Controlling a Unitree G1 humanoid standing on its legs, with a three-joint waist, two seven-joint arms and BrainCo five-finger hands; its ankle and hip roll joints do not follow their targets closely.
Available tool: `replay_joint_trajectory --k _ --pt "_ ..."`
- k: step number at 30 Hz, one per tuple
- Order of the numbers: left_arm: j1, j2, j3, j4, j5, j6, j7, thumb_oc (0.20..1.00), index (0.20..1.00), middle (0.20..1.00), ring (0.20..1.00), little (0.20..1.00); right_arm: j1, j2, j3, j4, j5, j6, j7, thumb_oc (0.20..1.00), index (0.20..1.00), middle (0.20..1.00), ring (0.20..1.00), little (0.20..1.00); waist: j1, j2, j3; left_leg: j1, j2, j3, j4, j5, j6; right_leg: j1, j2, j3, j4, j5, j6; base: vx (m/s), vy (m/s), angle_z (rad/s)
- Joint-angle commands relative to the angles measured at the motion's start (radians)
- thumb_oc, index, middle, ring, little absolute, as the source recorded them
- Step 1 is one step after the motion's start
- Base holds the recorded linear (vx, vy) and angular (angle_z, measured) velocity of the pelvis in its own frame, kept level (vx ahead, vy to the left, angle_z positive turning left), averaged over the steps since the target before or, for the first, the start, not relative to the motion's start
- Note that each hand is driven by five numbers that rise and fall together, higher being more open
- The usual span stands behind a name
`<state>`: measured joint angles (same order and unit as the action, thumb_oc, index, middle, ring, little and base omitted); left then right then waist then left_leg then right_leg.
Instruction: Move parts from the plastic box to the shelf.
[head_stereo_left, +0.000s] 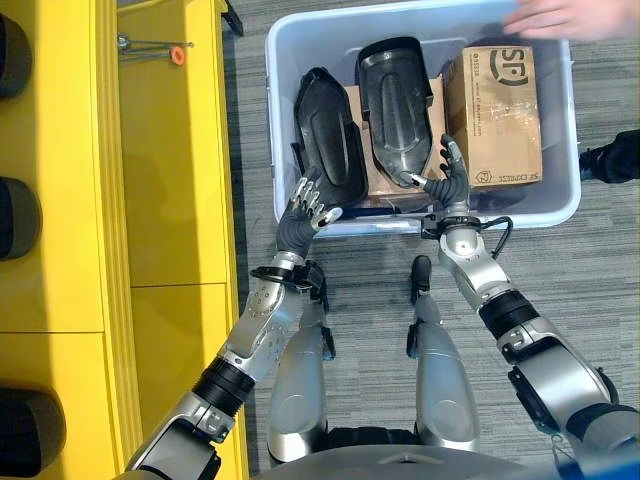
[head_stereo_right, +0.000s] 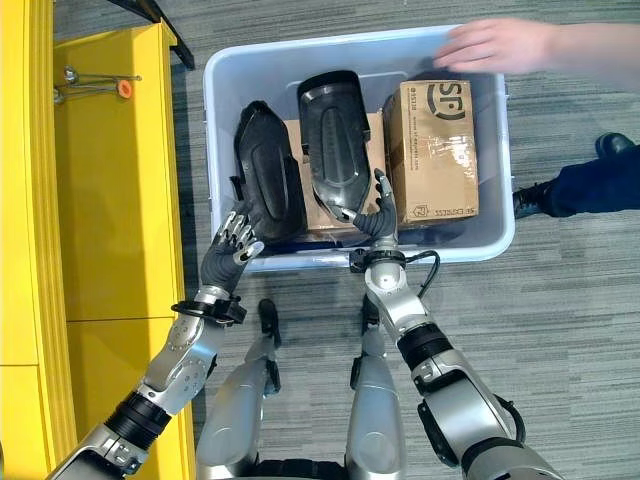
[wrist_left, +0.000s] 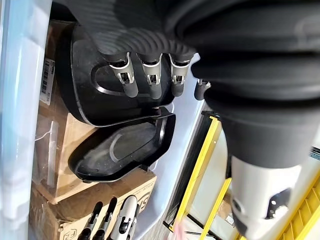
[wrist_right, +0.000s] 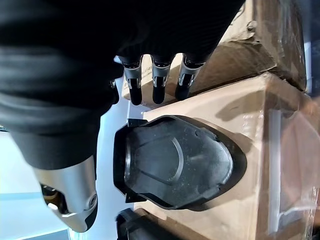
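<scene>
Upper centre: pale plastic box (head_stereo_left: 275, 150), near rim under left hand (head_stereo_left: 305, 212) and right hand (head_stereo_left: 445, 180), both relaxed, empty, beside glossy black moulded parts (head_stereo_left: 330, 135).

two parts (head_stereo_left: 330, 130) lie in the plastic box (head_stereo_left: 285, 60), apparently on cardboard, shelf (head_stereo_left: 175, 180) to its left.

Person's hand (head_stereo_left: 565, 18) over plastic box (head_stereo_left: 275, 120)

This looks like a workshop or parts store. A yellow metal shelf (head_stereo_left: 170, 180) stands on grey carpet floor (head_stereo_left: 380, 320), beside a plastic box (head_stereo_left: 560, 205) holding black moulded parts (head_stereo_left: 330, 135) and a cardboard carton (head_stereo_left: 495, 115). A person's hand (head_stereo_left: 570, 18) reaches over the box.
</scene>
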<state>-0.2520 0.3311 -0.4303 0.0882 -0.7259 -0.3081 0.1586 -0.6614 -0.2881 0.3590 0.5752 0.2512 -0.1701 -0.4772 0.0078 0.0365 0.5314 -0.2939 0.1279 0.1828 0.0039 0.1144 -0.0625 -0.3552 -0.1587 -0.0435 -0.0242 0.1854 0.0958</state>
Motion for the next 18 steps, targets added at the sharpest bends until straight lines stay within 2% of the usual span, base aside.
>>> replay_joint_trajectory --k 1,18 --pt "0.028 0.018 -0.017 -0.039 0.0 -0.025 -0.02 1.0 1.0 1.0 1.0 1.0 0.0 0.009 -0.028 -0.039 0.0 -0.063 -0.012 1.0 1.0 1.0 1.0 1.0 0.013 -0.024 -0.085 -0.033 0.049 -0.044 0.067 -0.041 -0.028 0.017 -0.072 -0.047 0.096 -0.101 0.061 0.0 0.0 0.0" --pt "0.031 0.023 -0.015 -0.044 -0.001 -0.024 -0.022 1.0 1.0 1.0 1.0 1.0 -0.055 -0.012 -0.033 -0.018 -0.013 -0.058 -0.025 1.0 1.0 1.0 1.0 1.0 0.02 -0.023 -0.082 -0.033 0.05 -0.049 0.067 -0.042 -0.027 0.01 -0.068 -0.052 0.112 -0.11 0.059 0.0 0.0 0.0"
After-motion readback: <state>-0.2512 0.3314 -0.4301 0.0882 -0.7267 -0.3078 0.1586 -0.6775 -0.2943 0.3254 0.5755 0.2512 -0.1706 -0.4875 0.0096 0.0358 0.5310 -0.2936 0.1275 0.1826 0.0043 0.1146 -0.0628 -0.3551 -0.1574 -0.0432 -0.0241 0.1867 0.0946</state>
